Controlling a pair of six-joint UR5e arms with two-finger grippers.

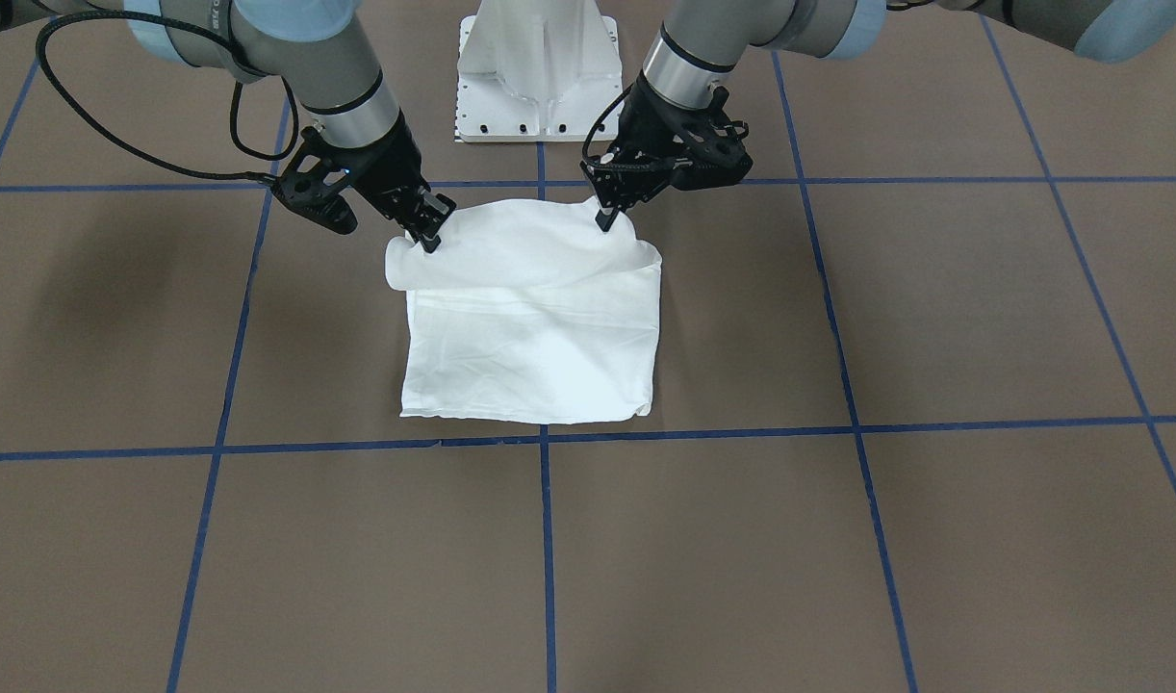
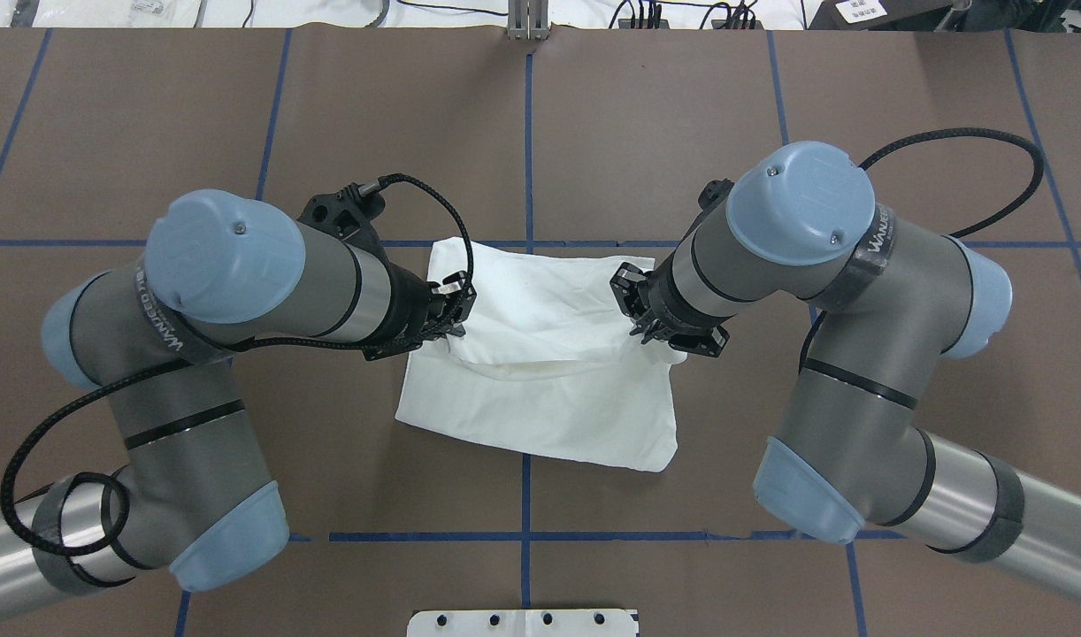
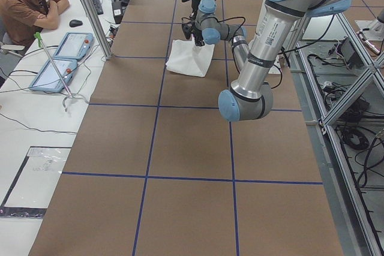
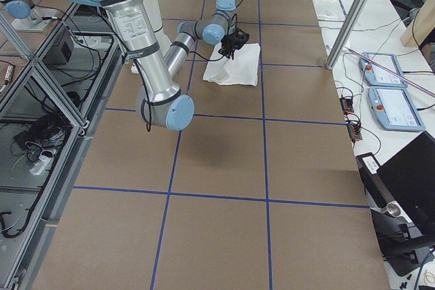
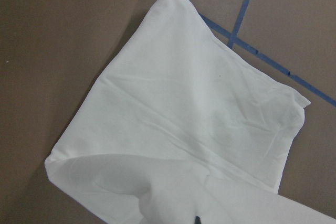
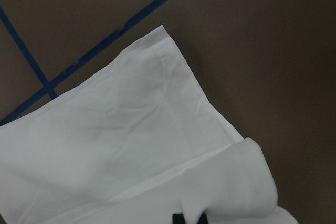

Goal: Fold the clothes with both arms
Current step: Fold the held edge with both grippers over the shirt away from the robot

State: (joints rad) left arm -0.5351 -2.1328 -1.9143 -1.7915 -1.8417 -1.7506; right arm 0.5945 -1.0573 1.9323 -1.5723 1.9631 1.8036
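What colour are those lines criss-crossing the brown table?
Blue. The lines show best in the exterior front-facing view.

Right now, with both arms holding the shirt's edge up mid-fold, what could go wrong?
1. The left fingers and right fingers pinch only the corners of the shirt. Either could slip, and the fold would land skewed.
2. The raised edge hangs slack between them, so it may bunch into a crease when laid down.
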